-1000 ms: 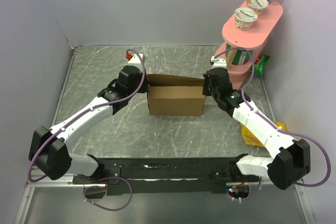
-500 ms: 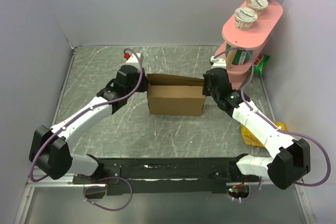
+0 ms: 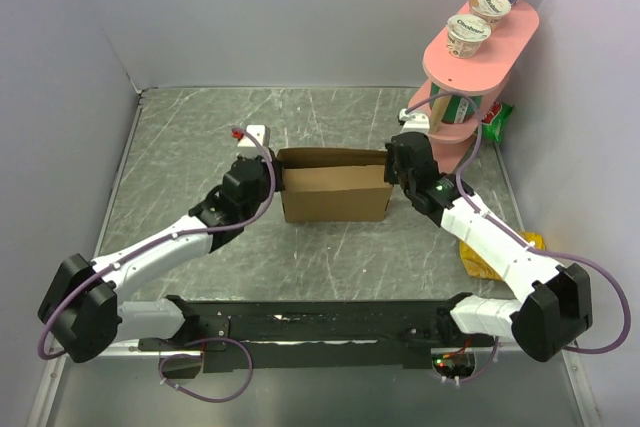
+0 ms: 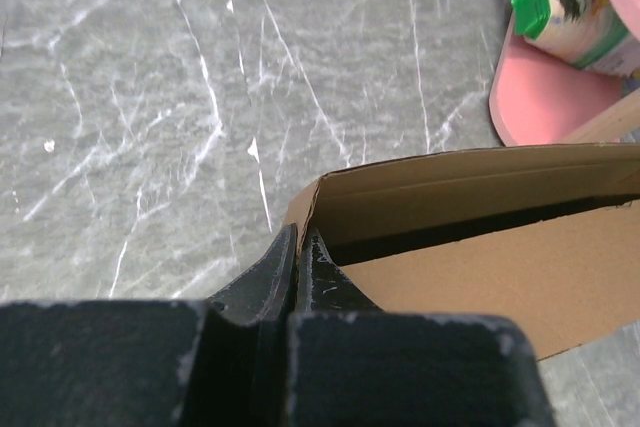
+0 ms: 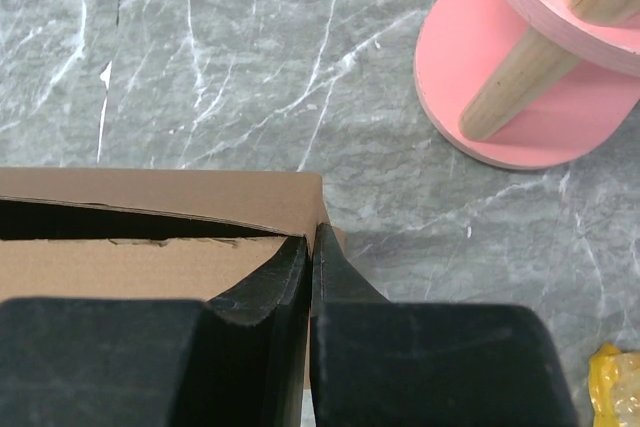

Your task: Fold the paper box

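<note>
1. The paper box (image 3: 335, 195) stands near the middle of the marble-patterned table (image 3: 190, 137), between the two arms. It is already raised into a shallow rectangular form.
2. Its top is not yet closed. A dark slot is seen between the front wall and the taller rear panel.
3. The left gripper (image 4: 298, 247) is set at the box's left end, with its fingers pressed together and no gap between them.
4. The right gripper (image 5: 314, 239) is set likewise at the right end, its fingers drawn together at the corner.
5. It cannot be told whether a thin cardboard wall is caught between either pair of fingers (the wall edges do run into the finger seams).
6. The step in hand is judged to be the squaring or tucking of the end walls, with both ends worked at once.
7. The next move is judged to call for even pressure from both sides, so that the box is not skewed or slid. After that, the rear panel would have to be brought down over the opening.
8. Counted: one box and two grippers.
9. One pink tiered shelf (image 3: 478, 57) is seen at the far right.
10. Three yogurt cups (image 3: 468, 35) are counted on its top tier.
11. One green-capped container (image 4: 545, 9) stands on a lower tier.
12. One green packet (image 3: 497, 119) lies beside the shelf, and one yellow packet (image 3: 485, 257) by the right arm.
</note>
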### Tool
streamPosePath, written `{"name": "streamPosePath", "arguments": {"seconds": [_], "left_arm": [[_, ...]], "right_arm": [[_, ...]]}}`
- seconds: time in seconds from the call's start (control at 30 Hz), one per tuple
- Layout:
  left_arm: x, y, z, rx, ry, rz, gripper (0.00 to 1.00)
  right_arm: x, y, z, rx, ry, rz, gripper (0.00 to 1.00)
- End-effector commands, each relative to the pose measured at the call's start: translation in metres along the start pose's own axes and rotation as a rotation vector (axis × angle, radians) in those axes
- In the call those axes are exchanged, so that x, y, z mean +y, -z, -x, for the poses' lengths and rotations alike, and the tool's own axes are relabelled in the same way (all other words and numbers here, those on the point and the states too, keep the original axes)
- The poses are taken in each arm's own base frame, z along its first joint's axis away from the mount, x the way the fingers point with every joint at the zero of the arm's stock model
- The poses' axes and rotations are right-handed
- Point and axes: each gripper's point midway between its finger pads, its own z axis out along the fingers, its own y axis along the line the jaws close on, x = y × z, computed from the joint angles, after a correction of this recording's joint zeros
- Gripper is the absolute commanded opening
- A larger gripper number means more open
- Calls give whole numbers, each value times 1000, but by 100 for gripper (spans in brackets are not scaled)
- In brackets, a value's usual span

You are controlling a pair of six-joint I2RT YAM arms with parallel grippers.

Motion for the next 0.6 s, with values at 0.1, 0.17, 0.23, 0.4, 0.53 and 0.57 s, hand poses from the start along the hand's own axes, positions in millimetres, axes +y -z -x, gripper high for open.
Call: {"name": "streamPosePath", "arguments": {"seconds": [0.1,0.17,0.23,0.4,0.53,0.57], "left_arm": [[0,8,-66,103,-99,-48,1],[1,6,-73,112,-108,-50,1],[1,6,-80,121,-114,-54,1],[1,2,-95,139,-129,-60,1],[2,3,-105,142,-153,-85,1],[2,4,-107,142,-159,-90,1]], "right_arm": [[0,3,-63,118,5,12,0],[-4,3,-68,104,-8,4,0],[-7,3,-71,95,-12,0,0],[-18,4,-89,71,-6,-21,0],[-25,3,-106,61,0,-35,0],[-27,4,-108,55,-1,-38,0]]}}
